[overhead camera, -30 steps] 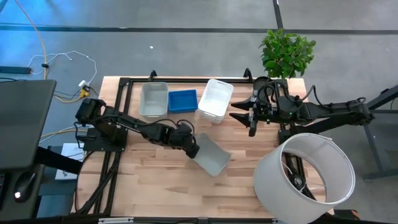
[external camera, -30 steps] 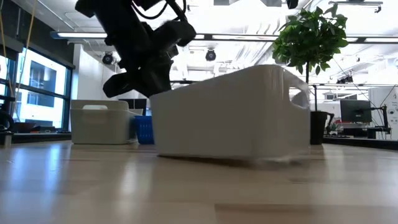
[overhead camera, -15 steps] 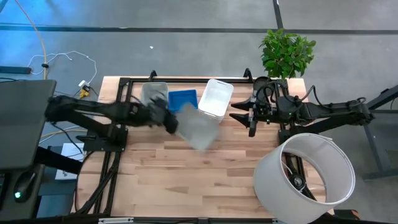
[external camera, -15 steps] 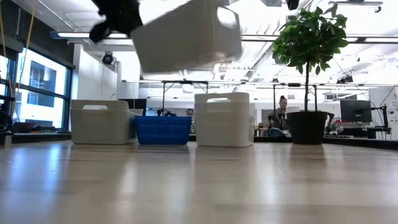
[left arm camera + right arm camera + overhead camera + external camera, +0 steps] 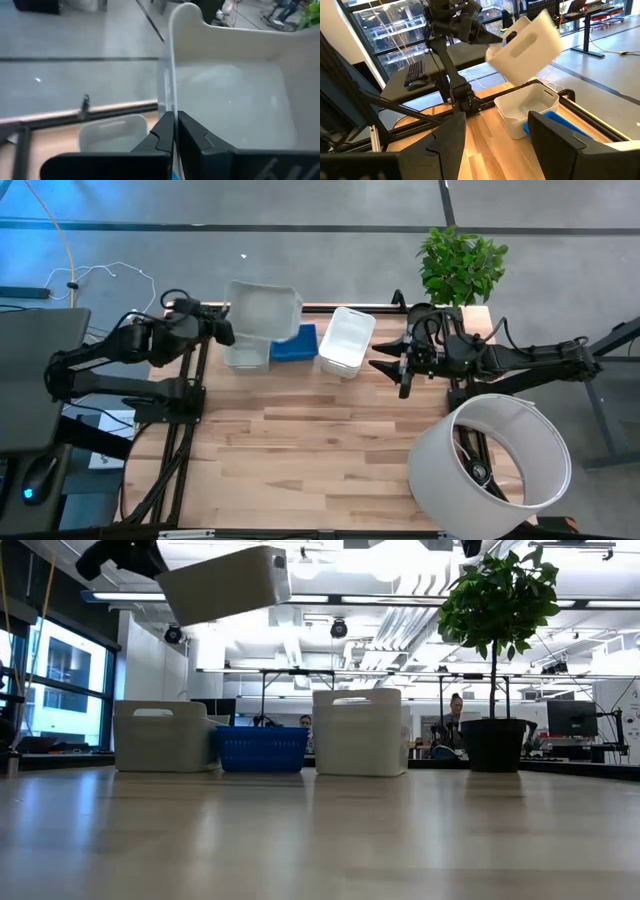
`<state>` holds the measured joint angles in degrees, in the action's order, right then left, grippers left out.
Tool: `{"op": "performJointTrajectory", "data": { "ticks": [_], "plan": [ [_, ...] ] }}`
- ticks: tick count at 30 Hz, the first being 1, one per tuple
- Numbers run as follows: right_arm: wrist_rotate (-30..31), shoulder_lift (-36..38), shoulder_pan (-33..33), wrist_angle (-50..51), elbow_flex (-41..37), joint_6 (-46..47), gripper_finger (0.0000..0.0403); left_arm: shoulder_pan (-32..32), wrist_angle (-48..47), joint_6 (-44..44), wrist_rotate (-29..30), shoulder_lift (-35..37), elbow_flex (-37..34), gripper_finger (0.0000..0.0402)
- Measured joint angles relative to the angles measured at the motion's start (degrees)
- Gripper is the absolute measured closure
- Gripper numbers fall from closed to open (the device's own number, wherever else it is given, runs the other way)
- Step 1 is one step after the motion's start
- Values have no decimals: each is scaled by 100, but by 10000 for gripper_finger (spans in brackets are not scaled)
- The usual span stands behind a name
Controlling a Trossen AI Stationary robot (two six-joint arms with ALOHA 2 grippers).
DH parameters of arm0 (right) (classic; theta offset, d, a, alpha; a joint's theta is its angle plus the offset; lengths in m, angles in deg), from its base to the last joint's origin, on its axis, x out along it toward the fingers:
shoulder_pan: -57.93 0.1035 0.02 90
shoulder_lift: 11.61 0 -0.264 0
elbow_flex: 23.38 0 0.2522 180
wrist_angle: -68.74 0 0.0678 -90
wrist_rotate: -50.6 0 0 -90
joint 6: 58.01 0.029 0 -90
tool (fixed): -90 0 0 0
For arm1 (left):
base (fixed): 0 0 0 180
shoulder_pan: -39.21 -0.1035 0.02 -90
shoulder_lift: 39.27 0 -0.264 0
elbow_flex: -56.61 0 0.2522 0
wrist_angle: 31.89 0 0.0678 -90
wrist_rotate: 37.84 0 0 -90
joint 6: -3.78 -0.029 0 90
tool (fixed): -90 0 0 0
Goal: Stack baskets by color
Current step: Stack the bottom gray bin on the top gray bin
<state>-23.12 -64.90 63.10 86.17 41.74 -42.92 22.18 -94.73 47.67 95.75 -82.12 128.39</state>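
No readable text, labels, brands, numbers or signs in any view.

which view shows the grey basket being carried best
The right wrist view: the carried grey basket shows whole, tilted, above the grey basket on the table. The high view shows its opening; the low view its side; the left wrist view its wall between the fingers and much of its inside.
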Motion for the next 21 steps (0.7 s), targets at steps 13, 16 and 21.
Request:
{"op": "performJointTrajectory", "data": {
  "ticks": [13, 16, 21],
  "plan": [
    [6, 0, 0, 18, 1, 8, 201, -644, -34, -608, 55, 50, 26, 401],
    [6, 0, 0, 19, 1, 9, 201, -700, -58, -661, -12, 50, 26, 401],
    [6, 0, 0, 17, 2, 9, 201, -711, -62, -803, -6, 49, 31, 401]
  ]
}}
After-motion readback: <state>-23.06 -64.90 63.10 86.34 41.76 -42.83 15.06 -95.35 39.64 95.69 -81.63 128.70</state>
